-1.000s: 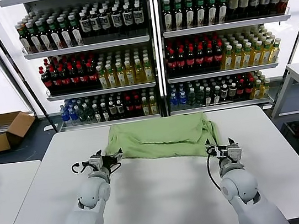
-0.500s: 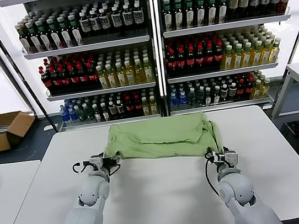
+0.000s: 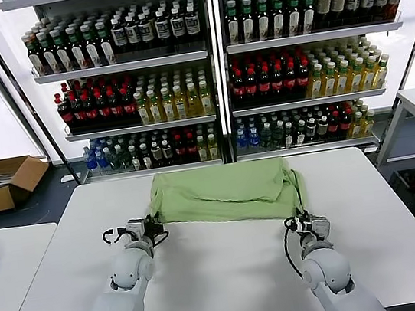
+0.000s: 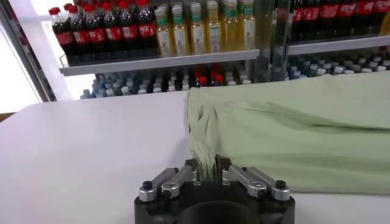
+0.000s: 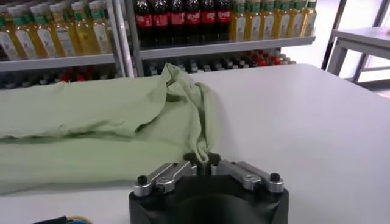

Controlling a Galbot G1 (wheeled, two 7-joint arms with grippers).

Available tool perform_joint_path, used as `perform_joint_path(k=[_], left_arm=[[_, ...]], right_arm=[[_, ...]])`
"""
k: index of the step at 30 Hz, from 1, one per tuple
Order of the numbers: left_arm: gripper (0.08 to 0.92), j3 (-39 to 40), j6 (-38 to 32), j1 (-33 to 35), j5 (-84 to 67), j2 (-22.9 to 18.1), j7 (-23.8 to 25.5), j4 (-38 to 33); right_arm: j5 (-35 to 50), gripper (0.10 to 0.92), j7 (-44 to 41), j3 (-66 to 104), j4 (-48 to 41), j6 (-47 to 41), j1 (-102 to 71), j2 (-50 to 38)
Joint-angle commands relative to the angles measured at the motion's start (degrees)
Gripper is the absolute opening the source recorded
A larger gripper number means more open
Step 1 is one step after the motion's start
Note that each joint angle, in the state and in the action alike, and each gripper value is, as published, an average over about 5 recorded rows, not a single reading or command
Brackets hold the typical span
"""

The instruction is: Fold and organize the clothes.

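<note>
- Left jaws: I have the left gripper (image 4: 207, 173) clenched on the near left corner of the shirt (image 3: 224, 193). In the left wrist view a pinch of green fabric is gathered up between the two jaw tips, so the hem is caught, not just touched.
- Right jaws: I have the right gripper (image 5: 203, 163) clenched on the near right corner of the same shirt. In the right wrist view a narrow tuck of cloth hangs down into the closed jaws.
- Location of the shirt: the rest of it lies directly ahead of both sets of jaws, spread flat on the white table (image 3: 224, 277) and running away from the jaw tips towards the bottle shelves (image 3: 216, 77). Beyond the right jaws the cloth is bunched into a raised ridge; beyond the left jaws it lies smoother.
- Reason for the grip points: my judgement is that taking both near corners at once lets the two arms carry the near edge as one straight line, so a fold can be laid without the cloth twisting.
- Reason for the low approach: both grippers sit at table height with jaws slanting down to the surface, which suits pinching a thin hem lying flat.
- Caution: the pinches look small. I judge that uneven lifting could let a corner slip out.
</note>
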Motion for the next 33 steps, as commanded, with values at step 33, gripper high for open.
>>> perform_joint_path(k=[33], left_arm=[[0.097,-3.4,-4.5,54.9,7.0,6.9,-6.9,-47.7]], right_arm=[[-11.3,0.151,3.4,4.0,33.0,1.6,-41.6,-1.9]])
